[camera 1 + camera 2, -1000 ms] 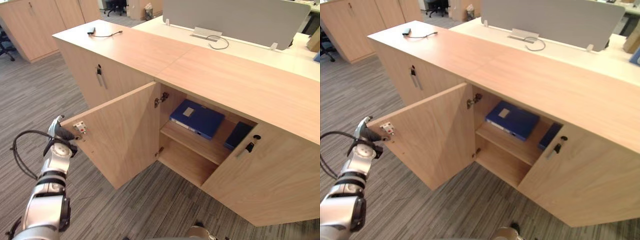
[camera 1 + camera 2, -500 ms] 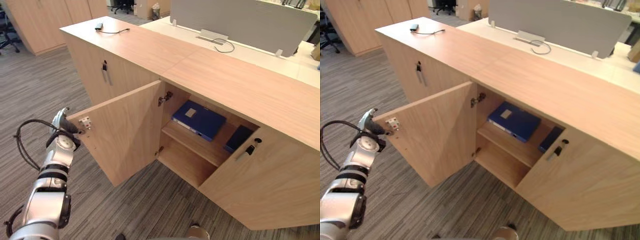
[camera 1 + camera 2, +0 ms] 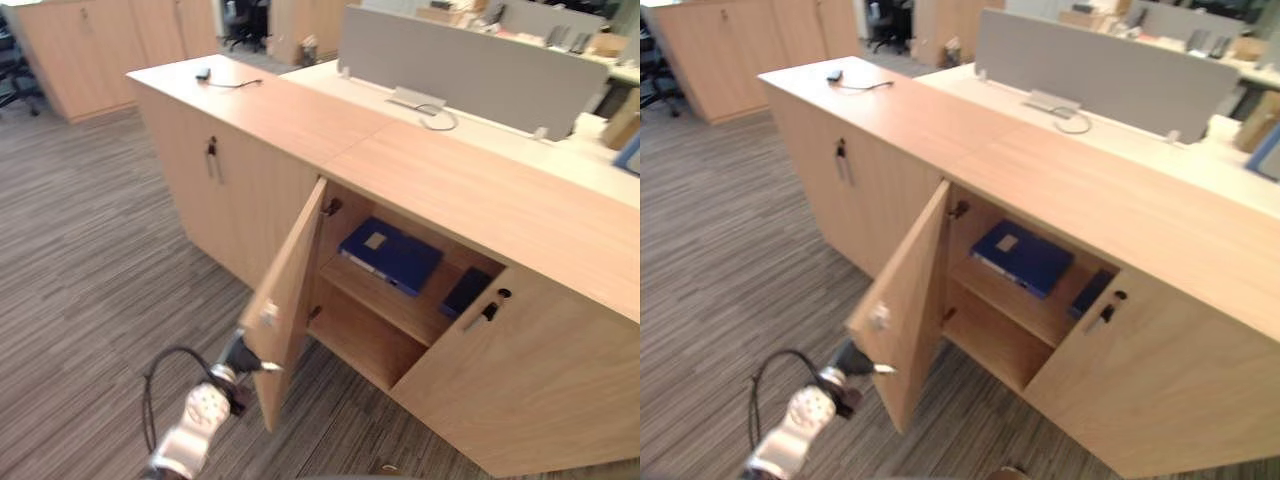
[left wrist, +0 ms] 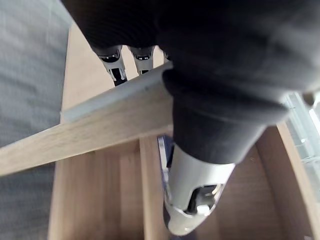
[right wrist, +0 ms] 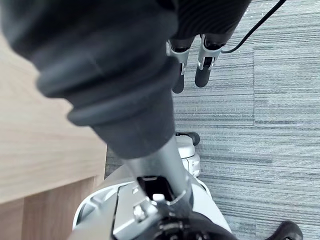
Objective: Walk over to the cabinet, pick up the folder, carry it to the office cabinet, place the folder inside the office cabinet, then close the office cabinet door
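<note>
Presently your left hand (image 3: 236, 354), fingers (image 4: 114, 64) straight and gripping nothing, sits at the free edge of the cabinet door (image 3: 290, 290), folder (image 3: 390, 256) shelved beyond it.

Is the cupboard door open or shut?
Open. The door stands swung out, and the blue folder shows on the shelf inside.
</note>
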